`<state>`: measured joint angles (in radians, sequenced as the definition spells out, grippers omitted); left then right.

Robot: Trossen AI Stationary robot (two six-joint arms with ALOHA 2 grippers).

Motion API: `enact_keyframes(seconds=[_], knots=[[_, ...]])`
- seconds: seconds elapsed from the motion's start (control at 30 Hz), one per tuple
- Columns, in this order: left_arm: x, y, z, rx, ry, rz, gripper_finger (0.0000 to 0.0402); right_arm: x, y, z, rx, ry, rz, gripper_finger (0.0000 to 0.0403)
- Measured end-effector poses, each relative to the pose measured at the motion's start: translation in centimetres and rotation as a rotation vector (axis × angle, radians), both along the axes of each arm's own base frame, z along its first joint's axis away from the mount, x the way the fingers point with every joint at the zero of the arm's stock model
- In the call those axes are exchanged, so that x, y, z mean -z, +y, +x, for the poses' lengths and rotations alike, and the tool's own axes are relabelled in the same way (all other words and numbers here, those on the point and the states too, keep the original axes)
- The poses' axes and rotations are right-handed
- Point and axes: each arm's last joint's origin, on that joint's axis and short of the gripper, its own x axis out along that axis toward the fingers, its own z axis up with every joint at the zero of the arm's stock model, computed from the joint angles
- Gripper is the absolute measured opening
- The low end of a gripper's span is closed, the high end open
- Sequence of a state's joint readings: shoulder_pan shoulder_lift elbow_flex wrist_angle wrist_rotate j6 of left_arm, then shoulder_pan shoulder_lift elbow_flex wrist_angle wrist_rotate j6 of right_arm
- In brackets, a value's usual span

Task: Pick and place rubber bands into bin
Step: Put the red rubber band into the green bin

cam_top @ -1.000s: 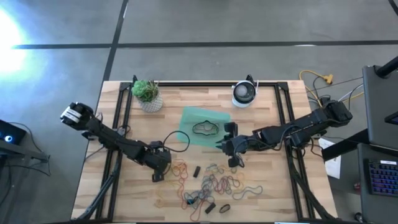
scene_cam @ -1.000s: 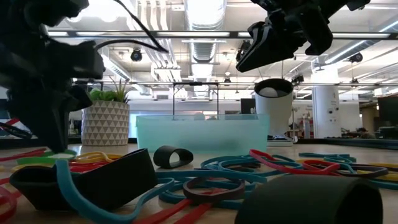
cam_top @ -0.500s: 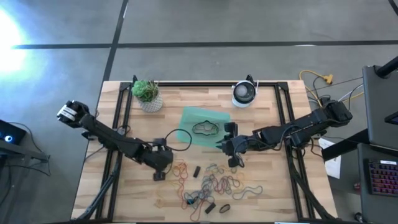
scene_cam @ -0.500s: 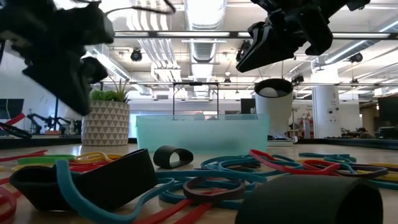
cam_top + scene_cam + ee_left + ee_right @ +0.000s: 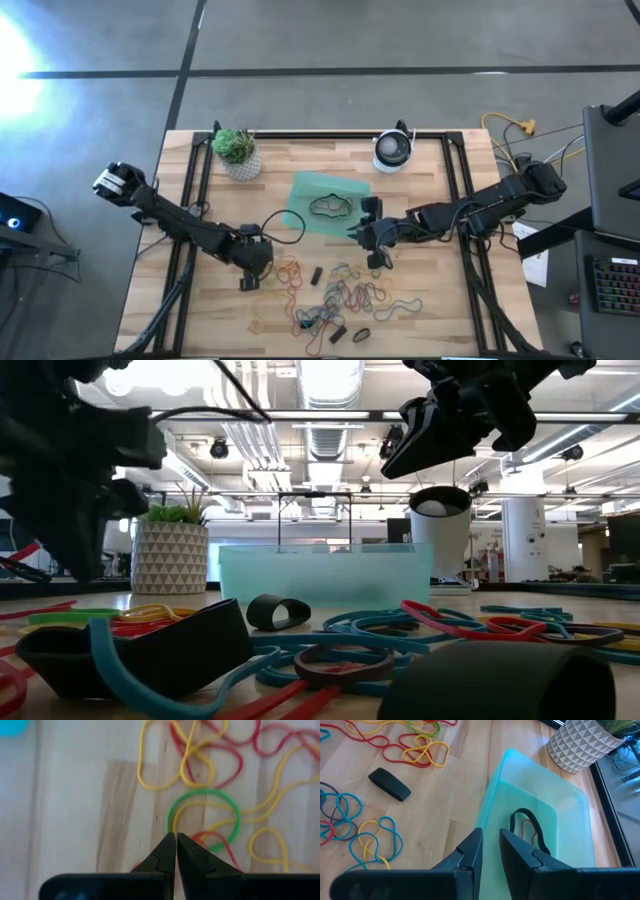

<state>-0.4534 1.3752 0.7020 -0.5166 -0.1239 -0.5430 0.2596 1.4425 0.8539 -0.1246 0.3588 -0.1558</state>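
Pale butcher-block wooden table [image 5: 420,170]: bears everything listed below.

Translucent green plastic bin [image 5: 325,205], shallow and roughly square with low walls: sits behind the scatter of bands, near the table's middle. A dark loop and a thin red one already lie inside, as the right wrist view shows.

Right arm's gripper [image 5: 362,232]: hangs just beside the bin's near-right corner, above the table, fingers a little apart with nothing between them. It waits.

Left arm's gripper [image 5: 252,276]: low over the left edge of the scatter, tips pressed together, and nothing can be seen held between them.

Rubber bands [image 5: 345,295]: thin loops in red, yellow, orange, green, blue and dark, strewn across the front middle of the table, well apart from the bin except the two inside.

Thin green rubber loop [image 5: 204,819]: lies flat and nearly round, straight ahead of the left gripper's closed tips and just beyond them, with yellow and red loops crossing over or under it. The left arm is by far the nearer. Judgement: the tips must part and straddle the near arc of this loop, which lies square across their line; tangled neighbours may lift with it.
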Motion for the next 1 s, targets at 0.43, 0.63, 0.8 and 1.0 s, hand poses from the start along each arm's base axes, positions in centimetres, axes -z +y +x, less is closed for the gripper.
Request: enact_keyframes(seconds=[0.43,0.63,0.8,1.0], knots=[[0.4,-0.1,-0.3,0.096,0.051,-0.001,0.0011,0.1,0.0,0.0,0.000,0.003,-0.002,0.0057],[0.4,0.0,-0.3,0.091,0.047,0.014,0.0049,0.1,0.0,-0.1,0.000,0.004,-0.002,0.0057],[0.7,0.0,-0.2,0.090,0.058,0.018,0.0063,0.2,0.0,-0.1,0.001,0.004,0.000,0.0057],[1.8,-0.2,0.1,0.092,0.097,0.035,0.0063,0.2,0.0,-0.1,0.011,0.002,0.012,0.0057]])
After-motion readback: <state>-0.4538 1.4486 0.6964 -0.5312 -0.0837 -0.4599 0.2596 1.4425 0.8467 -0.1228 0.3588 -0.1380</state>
